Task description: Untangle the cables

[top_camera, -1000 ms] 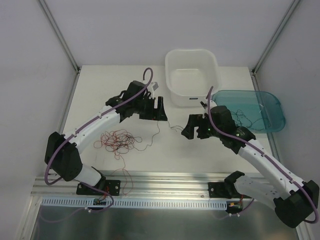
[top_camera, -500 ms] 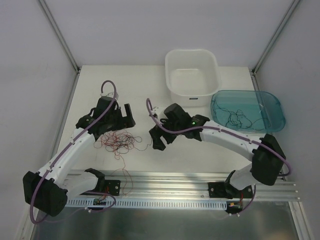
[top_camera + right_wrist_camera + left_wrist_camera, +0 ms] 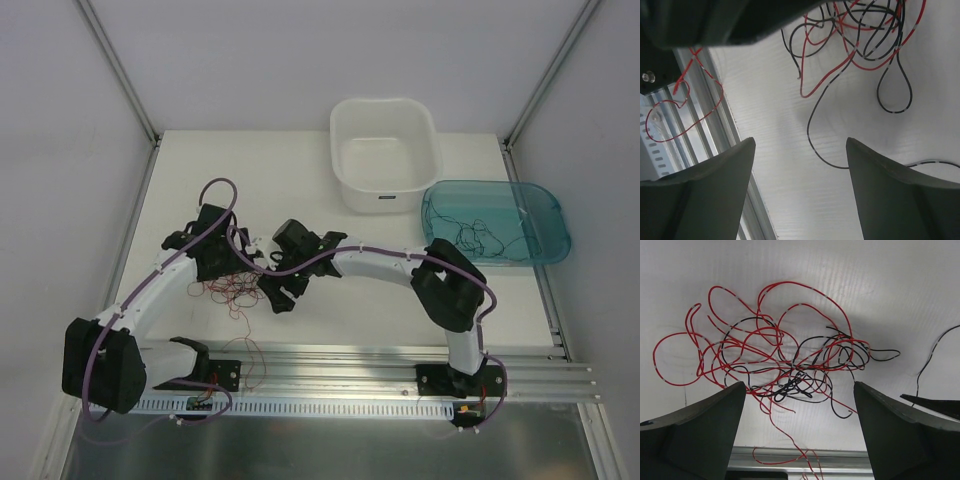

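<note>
The cables [image 3: 232, 289] lie as a loose tangle of thin red and black strands on the white table, left of centre. In the left wrist view the tangle [image 3: 785, 357] spreads just ahead of my left gripper [image 3: 799, 390], which hangs open above its near edge with nothing clamped. My left gripper [image 3: 243, 268] and right gripper [image 3: 277, 298] stand close together over the tangle's right side. The right gripper [image 3: 800, 142] is open too; a single black strand [image 3: 812, 142] curls on the table under the gap. Red and black loops [image 3: 865, 30] show beyond it.
A white tub [image 3: 385, 190] stands at the back. Right of it, a blue tray [image 3: 545, 215] holds loose black wires [image 3: 480, 232]. An aluminium rail [image 3: 350, 358] runs along the table's front edge, and a red strand [image 3: 247, 352] trails over it.
Both arms have swung in over the tangle: the left moved left from mid-table, the right swept left from mid-table. The thin strand stretched between them earlier is no longer held.
</note>
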